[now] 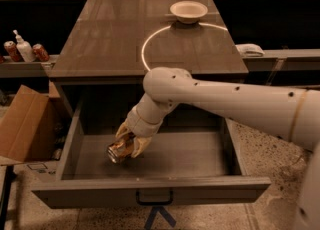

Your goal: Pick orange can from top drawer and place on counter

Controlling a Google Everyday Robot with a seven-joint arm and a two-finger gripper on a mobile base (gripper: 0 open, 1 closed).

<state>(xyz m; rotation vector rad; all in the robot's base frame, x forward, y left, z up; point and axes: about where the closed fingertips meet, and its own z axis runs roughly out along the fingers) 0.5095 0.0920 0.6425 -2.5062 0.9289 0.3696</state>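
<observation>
Inside the open drawer (150, 190), toward its left, the gripper (129, 145) is clamping the can (116, 152) by its body; the can is tilting, seemingly coming off the floor, presumably for lifting onto the table (105, 44) above.

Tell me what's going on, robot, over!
End effector down in top drawer, shut on orange can. Can inside drawer, not yet on counter. Bowl at counter's far end.
</observation>
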